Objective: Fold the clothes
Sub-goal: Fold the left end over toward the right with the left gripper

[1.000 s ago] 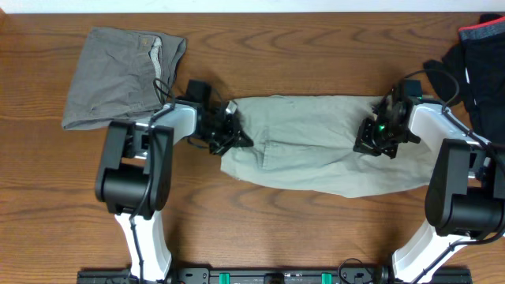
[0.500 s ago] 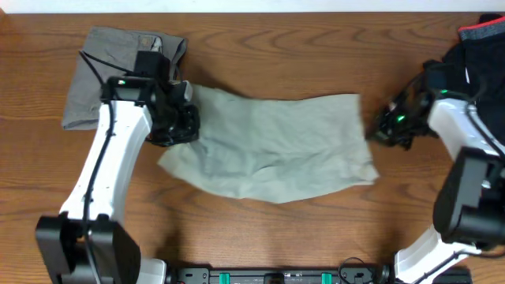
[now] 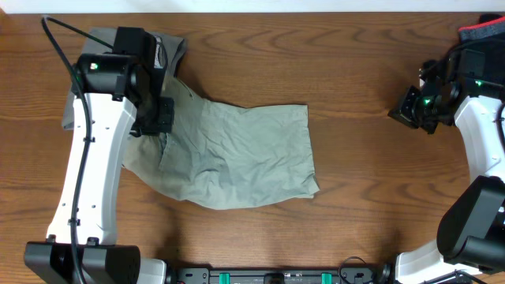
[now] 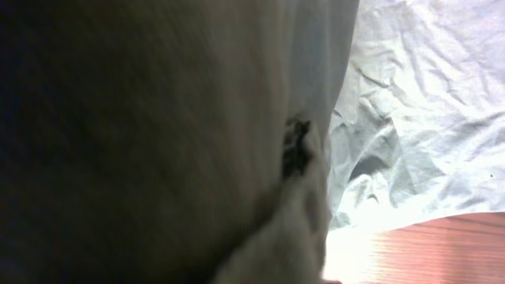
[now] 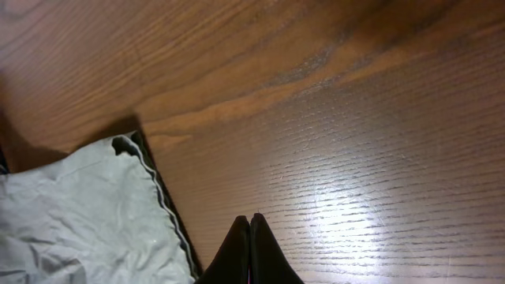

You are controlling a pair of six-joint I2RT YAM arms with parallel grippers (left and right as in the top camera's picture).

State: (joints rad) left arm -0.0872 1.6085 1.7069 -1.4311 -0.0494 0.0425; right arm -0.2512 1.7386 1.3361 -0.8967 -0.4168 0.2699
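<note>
Nearest you, at 6 o'clock, the desk (image 3: pixel 355 221) is bare wood. Just beyond it, from centre out to 9 o'clock, lie the khaki trousers (image 3: pixel 237 154), doubled into a short, rumpled slab with an uneven near edge.

At 9 o'clock the left gripper (image 3: pixel 156 120) holds the slab's left end well above the desk. Its jaws are together, and its wrist view is filled with pale cloth pressed close, so you appear to have them clamped on the trousers.

At 3 o'clock the right gripper (image 3: pixel 410 110) hangs over bare wood, well apart from the trousers, its jaws shut on nothing.

Farther off, at 10 o'clock, the grey shorts (image 3: pixel 173 51) lie flat and look already folded. The trousers' far-left corner reaches them, though the arm hides whether the two overlap. At 1 o'clock a dark heap (image 3: pixel 481 35) of cloth sits at the desk's corner, unfolded.

You are roughly midway: shorts done, trousers shortened but needing to be squared and set down.
</note>
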